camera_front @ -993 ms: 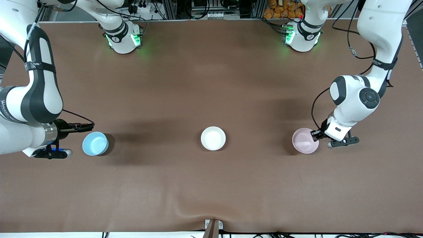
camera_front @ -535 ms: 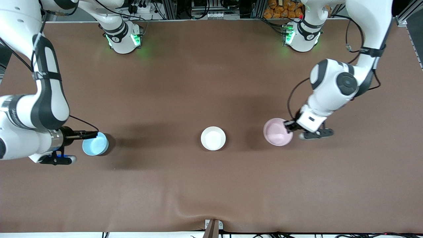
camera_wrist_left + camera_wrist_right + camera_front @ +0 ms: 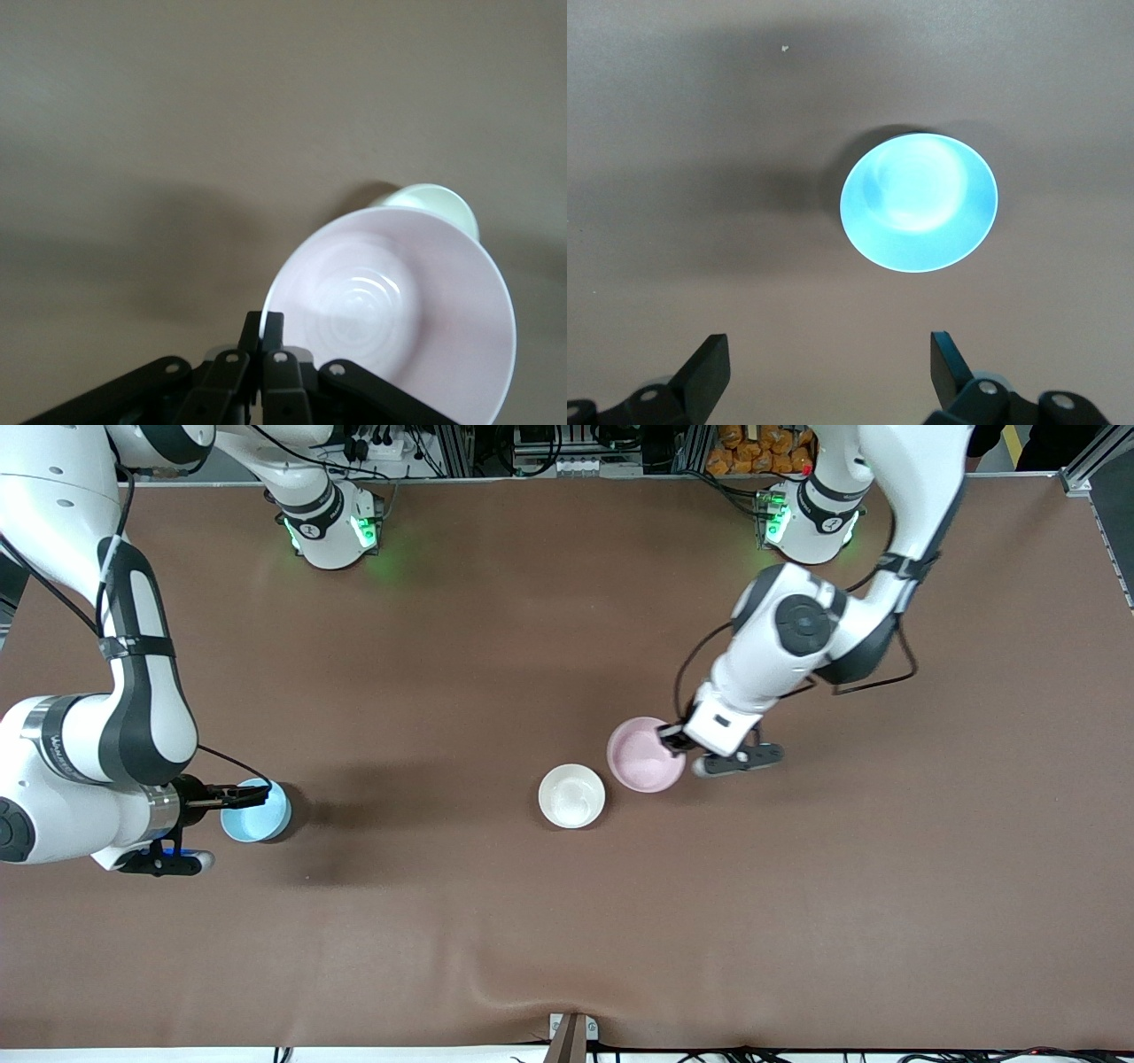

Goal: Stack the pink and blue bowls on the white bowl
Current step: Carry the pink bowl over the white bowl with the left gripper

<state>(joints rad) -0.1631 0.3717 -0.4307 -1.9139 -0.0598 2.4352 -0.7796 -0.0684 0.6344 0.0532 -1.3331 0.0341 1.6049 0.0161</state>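
My left gripper [image 3: 671, 738] is shut on the rim of the pink bowl [image 3: 642, 757] and holds it up, just beside the white bowl [image 3: 571, 795] toward the left arm's end. In the left wrist view the gripper [image 3: 264, 324] pinches the pink bowl's [image 3: 403, 310] rim, and the white bowl [image 3: 440, 203] peeks out past it. The blue bowl [image 3: 259, 812] stands on the table toward the right arm's end. My right gripper [image 3: 244, 795] is open well above it. In the right wrist view the open gripper [image 3: 828, 365] is empty, with the blue bowl [image 3: 919, 202] just ahead of the fingertips.
The brown table [image 3: 567, 921] holds only the three bowls. Both arm bases [image 3: 332, 527] stand along the table's edge farthest from the front camera. A small bracket [image 3: 571, 1032] sits at the nearest edge.
My left gripper has carried the pink bowl from the left arm's end toward the white bowl. My right gripper has come down a little toward the blue bowl.
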